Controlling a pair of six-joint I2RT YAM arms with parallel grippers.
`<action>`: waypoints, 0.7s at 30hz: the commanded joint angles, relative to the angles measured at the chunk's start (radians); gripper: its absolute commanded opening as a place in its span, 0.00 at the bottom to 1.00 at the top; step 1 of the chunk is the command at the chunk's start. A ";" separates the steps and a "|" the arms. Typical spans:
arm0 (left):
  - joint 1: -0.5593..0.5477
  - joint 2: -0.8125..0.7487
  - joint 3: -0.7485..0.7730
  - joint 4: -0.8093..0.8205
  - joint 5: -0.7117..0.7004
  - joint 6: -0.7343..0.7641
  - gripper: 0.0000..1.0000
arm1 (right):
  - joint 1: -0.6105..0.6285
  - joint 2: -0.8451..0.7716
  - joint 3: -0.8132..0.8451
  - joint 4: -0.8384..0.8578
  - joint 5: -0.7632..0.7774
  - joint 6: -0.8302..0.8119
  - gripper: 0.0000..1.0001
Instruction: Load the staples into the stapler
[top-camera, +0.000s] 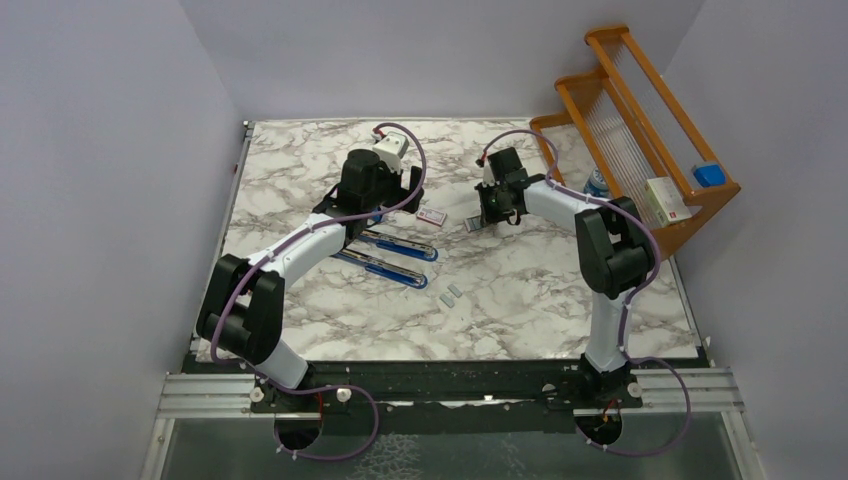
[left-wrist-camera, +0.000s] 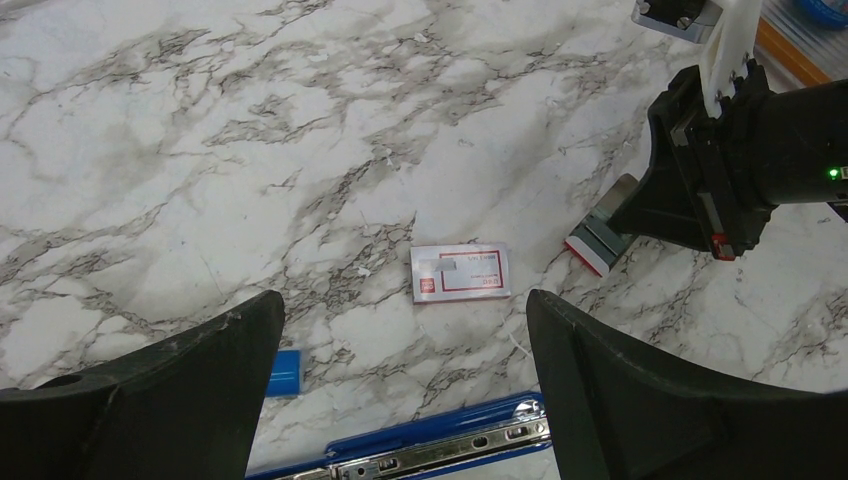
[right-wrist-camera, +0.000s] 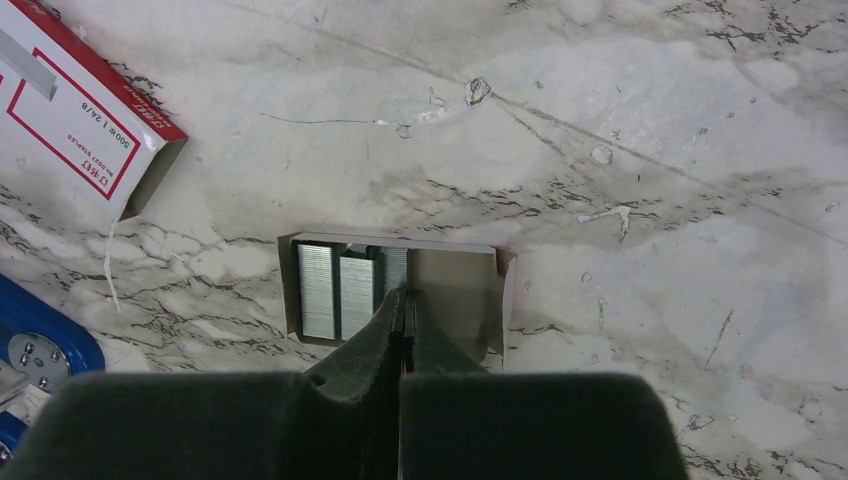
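Counted two blue staplers (top-camera: 390, 257) lying on the worktop (top-camera: 300, 170), two loose staple strips (top-camera: 452, 295) near them. Found three staple blocks (right-wrist-camera: 340, 290) in one tray (right-wrist-camera: 460, 290), right end effector (right-wrist-camera: 405, 300) pinched together over them. Left end effector (left-wrist-camera: 405, 305) spread wide above one white box (left-wrist-camera: 460, 272).

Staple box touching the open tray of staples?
Apart. Right wrist view shows bare marble between the white box and the staple tray.
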 joint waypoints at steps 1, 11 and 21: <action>0.002 0.004 0.034 0.004 0.020 -0.005 0.93 | -0.001 -0.002 0.005 -0.009 0.018 0.004 0.01; 0.002 0.006 0.038 0.002 0.026 -0.002 0.93 | 0.000 -0.072 -0.003 0.013 0.018 0.043 0.01; 0.003 0.008 0.042 0.005 0.047 -0.015 0.94 | 0.000 -0.109 -0.006 0.006 0.019 0.052 0.01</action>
